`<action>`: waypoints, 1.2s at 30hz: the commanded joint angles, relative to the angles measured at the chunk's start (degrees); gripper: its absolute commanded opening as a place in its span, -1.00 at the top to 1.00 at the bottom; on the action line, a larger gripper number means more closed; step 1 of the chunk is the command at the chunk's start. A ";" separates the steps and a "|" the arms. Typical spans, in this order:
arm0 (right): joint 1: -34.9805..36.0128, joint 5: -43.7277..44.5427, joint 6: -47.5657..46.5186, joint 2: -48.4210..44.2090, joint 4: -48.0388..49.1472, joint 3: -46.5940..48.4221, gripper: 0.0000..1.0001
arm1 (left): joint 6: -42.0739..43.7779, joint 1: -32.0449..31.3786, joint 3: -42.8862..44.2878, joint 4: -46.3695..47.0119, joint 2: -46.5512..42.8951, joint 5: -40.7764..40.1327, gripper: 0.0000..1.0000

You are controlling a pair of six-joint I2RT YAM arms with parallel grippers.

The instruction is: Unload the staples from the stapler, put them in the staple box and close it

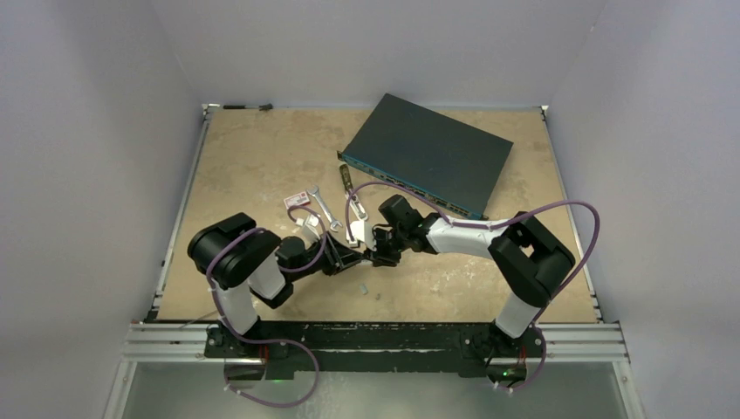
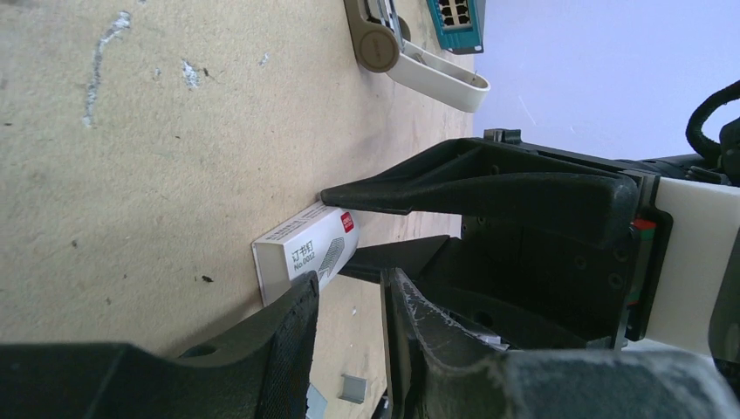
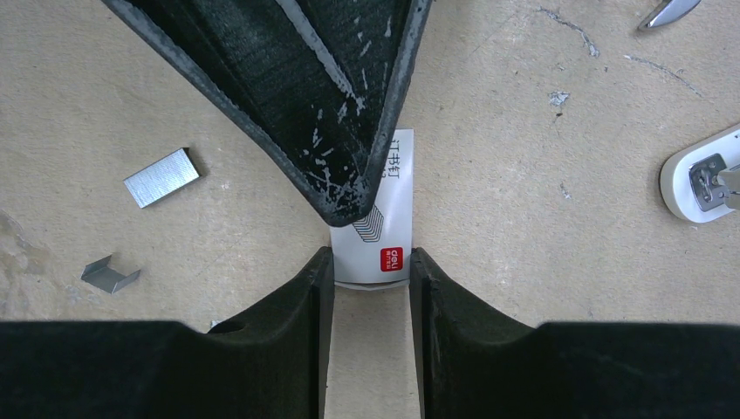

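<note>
Right fingers (image 3: pixel 288 336) sit closest to the lens, closed on the red-logo end of a small white staple box (image 3: pixel 391 229), one finger against each long side. From the opposite side the left fingers (image 2: pixel 262 367) reach in, with one dark fingertip lying over the printed face. They stand slightly apart, and whether they actually pinch the box cannot be told. Both arms meet at the middle of the tan surface (image 1: pixel 253 157).

Nothing holds the stapler (image 1: pixel 347 176). It lies opened out on the surface just beyond the fingers, its grey-green body towards the dark teal network switch (image 1: pixel 428 153) and its white arm pointing back at the grippers. A silver wrench (image 1: pixel 325 207) lies just to its left.

Loose staples are on the surface near the box – a flat silvery strip (image 3: pixel 161 177) and a shorter bent piece (image 3: pixel 109 273) – both apart from the fingers.
</note>
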 commanded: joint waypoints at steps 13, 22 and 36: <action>-0.17 -0.50 -0.84 0.52 -1.65 1.55 0.32 | 1.29 2.04 -2.64 0.42 -2.03 -1.34 0.38; -0.19 -0.58 -0.76 0.61 -1.68 1.57 0.32 | 2.79 2.70 -1.76 -3.43 -4.39 -1.50 0.38; -0.14 -0.74 -0.76 1.05 -1.92 1.81 0.32 | 1.60 2.66 -1.37 0.54 -1.98 -0.21 0.38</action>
